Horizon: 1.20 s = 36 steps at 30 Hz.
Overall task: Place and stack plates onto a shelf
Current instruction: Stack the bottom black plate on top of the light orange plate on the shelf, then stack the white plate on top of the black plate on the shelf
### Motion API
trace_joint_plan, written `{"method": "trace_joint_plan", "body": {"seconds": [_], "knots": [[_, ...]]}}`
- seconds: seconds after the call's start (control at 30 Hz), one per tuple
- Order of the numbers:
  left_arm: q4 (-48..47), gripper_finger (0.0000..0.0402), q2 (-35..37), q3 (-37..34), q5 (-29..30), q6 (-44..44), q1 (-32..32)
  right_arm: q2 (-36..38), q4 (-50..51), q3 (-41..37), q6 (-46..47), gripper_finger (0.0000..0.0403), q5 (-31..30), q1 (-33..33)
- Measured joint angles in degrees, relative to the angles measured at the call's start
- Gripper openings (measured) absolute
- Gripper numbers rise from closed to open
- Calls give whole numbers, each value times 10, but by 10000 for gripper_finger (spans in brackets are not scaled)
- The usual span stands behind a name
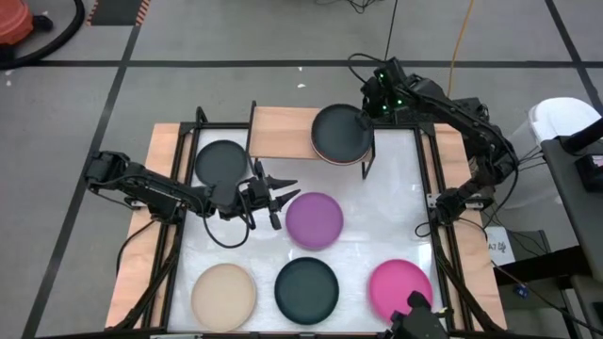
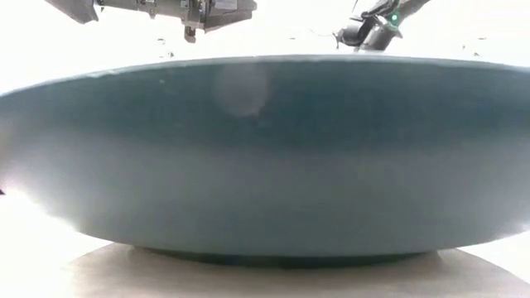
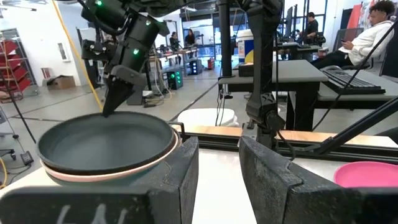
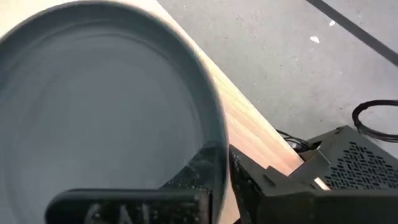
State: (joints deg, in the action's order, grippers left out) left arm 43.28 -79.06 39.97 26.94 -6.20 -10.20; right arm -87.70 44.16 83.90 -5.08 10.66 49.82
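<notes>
A dark plate (image 1: pixel 339 134) lies in a salmon pink plate (image 3: pixel 93 176) on the light-wood shelf (image 1: pixel 283 132) at the table's far edge. My right gripper (image 4: pixel 227 171) is over the shelf, shut on this dark plate's far-right rim. My left gripper (image 1: pixel 273 198) hovers open above the white tabletop, between the black plate (image 1: pixel 221 162) and the purple plate (image 1: pixel 314 219), and touches nothing. The beige (image 1: pixel 223 292), dark teal (image 1: pixel 306 289) and magenta (image 1: pixel 400 287) plates lie flat along the near edge. My right gripper pinches the dark plate's rim (image 4: pixel 217 134) at its far-right side, one finger (image 4: pixel 193 174) inside the dish and one (image 4: pixel 267 183) outside. The fingers slant down from above and from the far side (image 3: pixel 115 99). The plate sits nested in the salmon pink plate.
The shelf's left half (image 1: pixel 273 127) is bare wood. Black metal frame bars (image 1: pixel 429 188) run along the table's left and right sides. In the low view the dark teal plate (image 2: pixel 265 165) fills nearly the whole picture. People sit at desks (image 3: pixel 367 31) beyond the table.
</notes>
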Motion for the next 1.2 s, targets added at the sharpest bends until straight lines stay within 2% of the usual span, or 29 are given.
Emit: {"method": "trace_joint_plan", "body": {"seconds": [0.3, 0.37, 0.5, 0.6, 0.7, 0.83, 0.9, 1.0, 1.1, 1.2], "knots": [[-1, 122, 0, 0, 0, 1, 0, 78, 5, 0, -54, 114, 4, 0], [-1, 122, 0, 0, 0, 1, 0, 112, 20, 0, -69, 128, 36, -1], [-1, 122, 0, 0, 0, 1, 0, 182, 43, 0, -76, 138, 141, -17], [-1, 122, 0, 0, 0, 6, 0, 230, 59, 0, -71, 137, 183, -49], [-4, 122, 0, 0, -2, 30, 0, 270, 66, -10, -56, 134, 186, -98], [-52, 122, 0, 2, -18, 37, -2, 327, 46, -67, -27, 133, 186, -175], [-110, 122, 3, 17, -2, 46, -6, 356, 15, -116, -4, 133, 183, -213], [-263, 122, 13, 63, 31, 93, -9, 400, -70, -206, 32, 133, 181, -263], [-481, 122, 11, 120, 51, 165, -8, 435, -167, -294, 59, 133, 180, -301], [-683, 122, 11, 178, 28, 260, -6, 454, -255, -364, 78, 133, 180, -329]]}}
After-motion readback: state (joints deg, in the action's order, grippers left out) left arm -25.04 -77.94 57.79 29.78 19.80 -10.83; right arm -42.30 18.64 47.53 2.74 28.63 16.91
